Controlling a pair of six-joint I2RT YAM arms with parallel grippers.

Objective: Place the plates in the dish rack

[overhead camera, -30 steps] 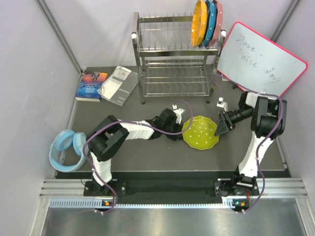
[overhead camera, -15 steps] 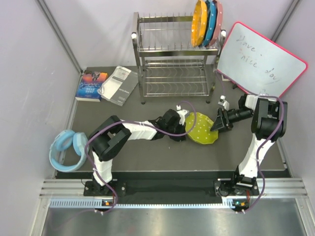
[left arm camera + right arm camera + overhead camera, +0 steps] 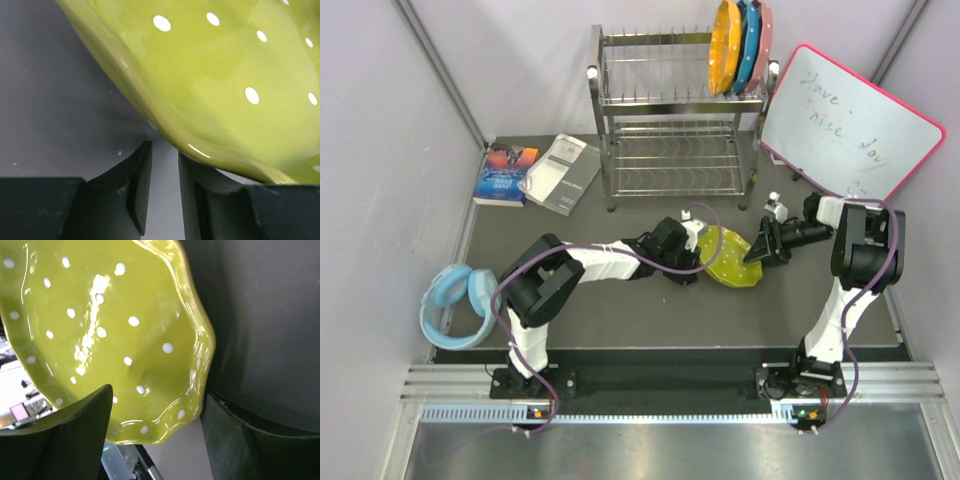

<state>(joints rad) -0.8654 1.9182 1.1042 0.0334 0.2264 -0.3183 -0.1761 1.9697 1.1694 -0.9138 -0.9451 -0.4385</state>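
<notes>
The yellow-green plate [image 3: 728,257] lies tilted on the dark table, between my two grippers. My left gripper [image 3: 692,250] is at its left rim; in the left wrist view the jaws [image 3: 165,165] are almost together with nothing between them, and the plate's rim [image 3: 225,65] rests on the right finger. My right gripper [image 3: 758,248] is open, its fingers either side of the plate's right rim [image 3: 110,330]. The orange [image 3: 724,45], blue [image 3: 750,40] and pink [image 3: 764,40] plates stand upright in the dish rack's [image 3: 670,150] top right slots.
A pink-framed whiteboard [image 3: 850,125] leans at the back right, close to the right arm. Two books [image 3: 507,172] [image 3: 560,172] lie left of the rack. A pale blue pair of headphones [image 3: 455,303] sits at the table's left edge.
The yellow-green plate has gone from lying flat to tilted. My right gripper has moved left up to its rim. My left gripper has barely moved.
</notes>
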